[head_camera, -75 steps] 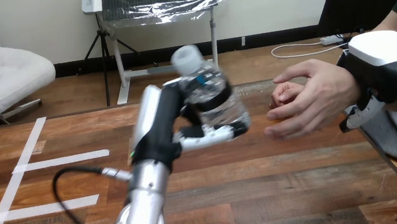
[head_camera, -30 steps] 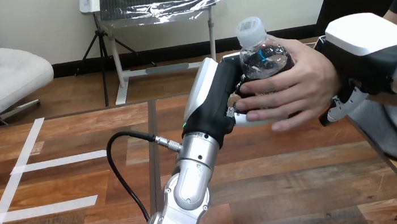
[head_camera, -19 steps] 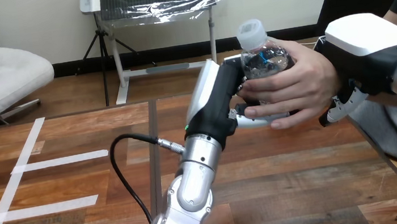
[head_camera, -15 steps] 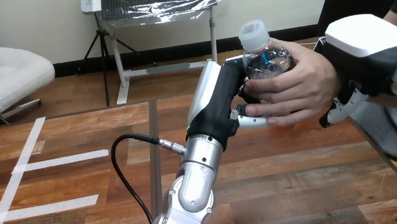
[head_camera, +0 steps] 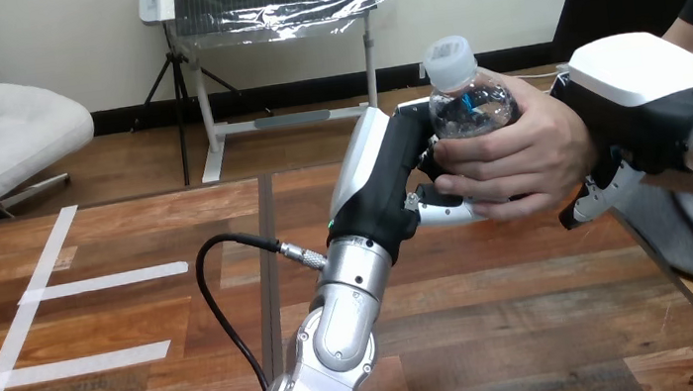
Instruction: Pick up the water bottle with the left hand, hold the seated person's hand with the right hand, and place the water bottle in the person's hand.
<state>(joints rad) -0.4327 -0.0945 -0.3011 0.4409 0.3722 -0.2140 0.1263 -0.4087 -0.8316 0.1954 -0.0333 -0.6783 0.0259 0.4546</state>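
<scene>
Two hands were wrapped round the water bottle at once: the robot's left hand, curled on its lower part from the view's left, and the person's hand, closed over its body from the right. The bottle was held nearly upright, well above the counter. The right hand was laid over the person's wrist; whether a grip was closed there could not be told. The chief risk was judged to lie in the release: were the left hand opened before the person's grip was firm, the bottle could be dropped onto the counter; were it drawn back while closed, the bottle could be tugged away or tilted.
</scene>
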